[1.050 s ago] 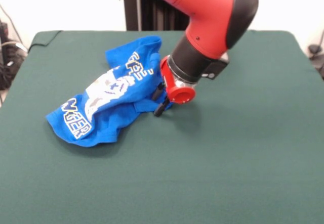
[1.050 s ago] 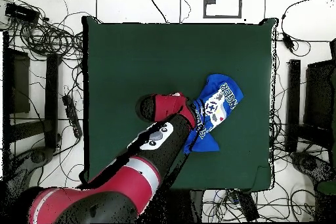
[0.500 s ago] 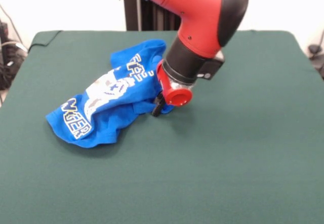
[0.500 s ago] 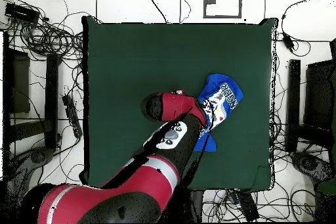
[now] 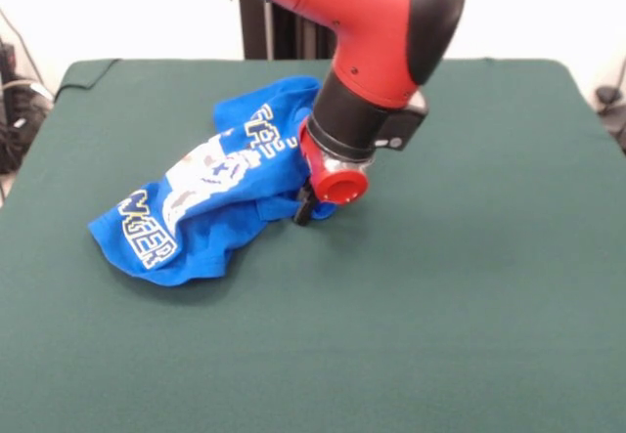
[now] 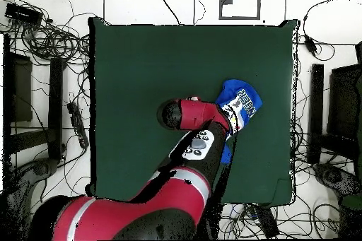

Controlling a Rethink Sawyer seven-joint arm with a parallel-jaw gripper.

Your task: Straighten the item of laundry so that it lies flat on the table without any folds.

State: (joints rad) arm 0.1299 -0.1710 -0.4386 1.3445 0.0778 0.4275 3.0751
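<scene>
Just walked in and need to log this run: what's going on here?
A red and black arm has its gripper down at the edge of a crumpled blue T-shirt on the green table. The shirt is bunched and folded over itself, not flat. The gripper is shut on the cloth.

A pale white floor (image 6: 162, 1) strewn with tangled black cables (image 6: 53, 40) — dark racks (image 6: 18, 90) flank both sides.
</scene>
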